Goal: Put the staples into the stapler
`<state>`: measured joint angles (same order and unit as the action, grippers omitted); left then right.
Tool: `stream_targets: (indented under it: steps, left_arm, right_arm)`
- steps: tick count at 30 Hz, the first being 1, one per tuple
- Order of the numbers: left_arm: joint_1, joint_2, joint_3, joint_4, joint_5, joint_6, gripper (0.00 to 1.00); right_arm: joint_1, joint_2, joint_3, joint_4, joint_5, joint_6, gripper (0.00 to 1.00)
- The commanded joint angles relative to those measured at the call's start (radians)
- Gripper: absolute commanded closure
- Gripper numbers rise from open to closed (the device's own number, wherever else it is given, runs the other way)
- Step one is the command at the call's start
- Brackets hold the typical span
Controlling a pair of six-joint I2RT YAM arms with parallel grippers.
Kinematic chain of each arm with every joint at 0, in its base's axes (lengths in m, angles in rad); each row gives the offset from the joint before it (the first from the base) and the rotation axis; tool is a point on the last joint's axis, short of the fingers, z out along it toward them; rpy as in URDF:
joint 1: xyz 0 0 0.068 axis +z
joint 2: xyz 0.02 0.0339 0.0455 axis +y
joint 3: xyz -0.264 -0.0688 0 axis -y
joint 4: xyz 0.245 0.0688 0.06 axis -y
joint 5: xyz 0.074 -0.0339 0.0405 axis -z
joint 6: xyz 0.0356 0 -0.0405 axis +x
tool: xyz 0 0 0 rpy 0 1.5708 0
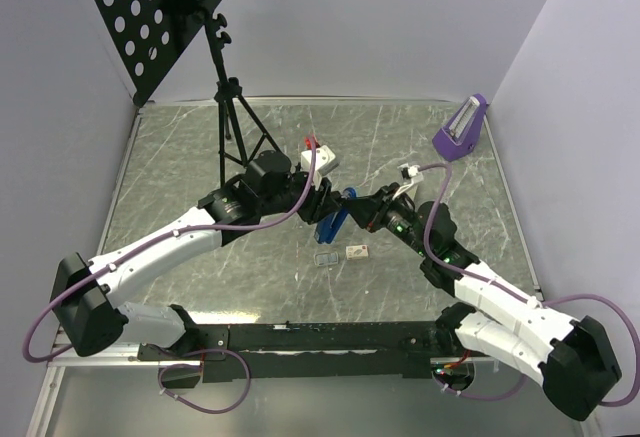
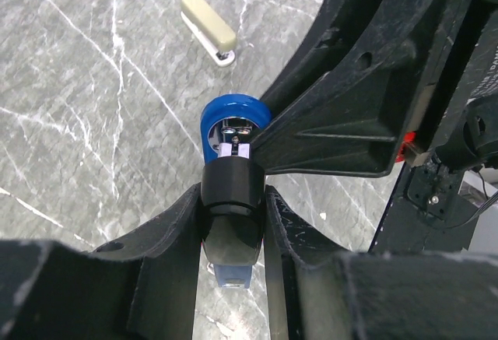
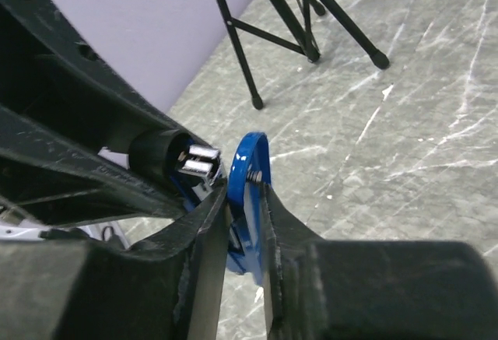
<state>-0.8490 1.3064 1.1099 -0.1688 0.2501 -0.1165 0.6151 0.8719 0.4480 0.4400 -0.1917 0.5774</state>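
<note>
Overhead, grey marbled tabletop [image 1: 420, 147], lilac walls [image 1: 350, 27], black tripod [image 1: 231, 92], blue stapler [image 1: 330, 225]

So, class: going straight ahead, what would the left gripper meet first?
Past the blue stapler it clamps, the left gripper would probably hit a finger of the right gripper crossing ahead, though depth is unclear.

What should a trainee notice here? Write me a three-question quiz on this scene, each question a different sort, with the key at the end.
1. True or false: the blue stapler lies loose on the table.
2. The staples box is: A inside the stapler, B flat on the table, C on the music stand.
3. Fill in: the purple metronome stands at the table's far ___ corner.

Key:
1. False: the left hand clamps it.
2. B.
3. Right.
</note>
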Motion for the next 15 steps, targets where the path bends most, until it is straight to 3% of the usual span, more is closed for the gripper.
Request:
stream_targets:
  steps: [1,3,4,7,11,15]
  left_arm:
    - [-0.036,-0.022,0.038,0.086,0.080,-0.020,0.99]
    - [-0.038,-0.022,0.036,0.095,0.090,-0.028,0.99]
    - [-0.038,-0.025,0.034,0.098,0.090,-0.031,0.99]
    - [-0.039,-0.041,0.019,0.101,0.065,-0.028,0.99]
    - [-0.039,-0.091,-0.045,0.117,-0.015,-0.034,0.99]
    - [-0.036,-0.201,-0.136,0.161,-0.145,-0.055,0.99]
  right_arm:
    - [0.041,0.038,0.084,0.031,0.034,-0.039,0.69]
    - [0.057,0.044,0.081,0.045,0.064,-0.047,0.70]
    - [0.057,0.048,0.075,0.055,0.067,-0.044,0.81]
    - [0.058,0.041,0.058,0.075,0.084,-0.024,1.00]
    - [0.048,0.009,0.022,0.100,0.116,0.033,1.00]
    - [-0.047,-0.066,-0.037,0.153,0.078,0.131,1.00]
